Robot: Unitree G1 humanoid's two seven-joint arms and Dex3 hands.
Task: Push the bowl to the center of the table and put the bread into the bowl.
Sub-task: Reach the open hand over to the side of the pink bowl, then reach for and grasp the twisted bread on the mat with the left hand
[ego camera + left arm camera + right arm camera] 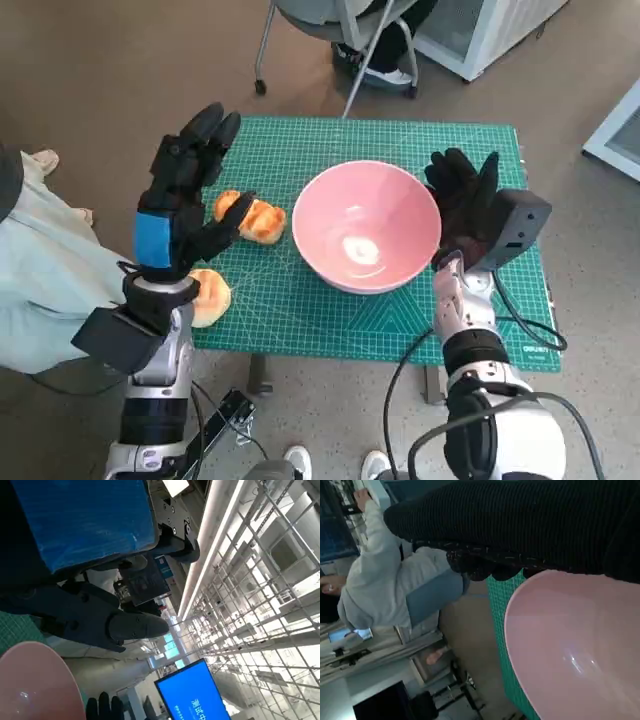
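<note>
A large pink bowl (368,226) stands empty near the middle of the green cutting mat (420,140); its rim also shows in the left wrist view (35,680) and the right wrist view (570,645). A golden bread roll (255,217) lies on the mat just left of the bowl. A second, paler roll (208,297) sits at the mat's front left edge. My left hand (185,190) hovers raised above the golden roll with fingers spread, holding nothing. My right hand (462,195) is open, fingers up, against the bowl's right side.
A person in pale clothes (40,250) sits close at the left, also seen in the right wrist view (385,585). A chair on castors (330,40) stands beyond the table's far edge. A white cabinet (490,30) is at the back right.
</note>
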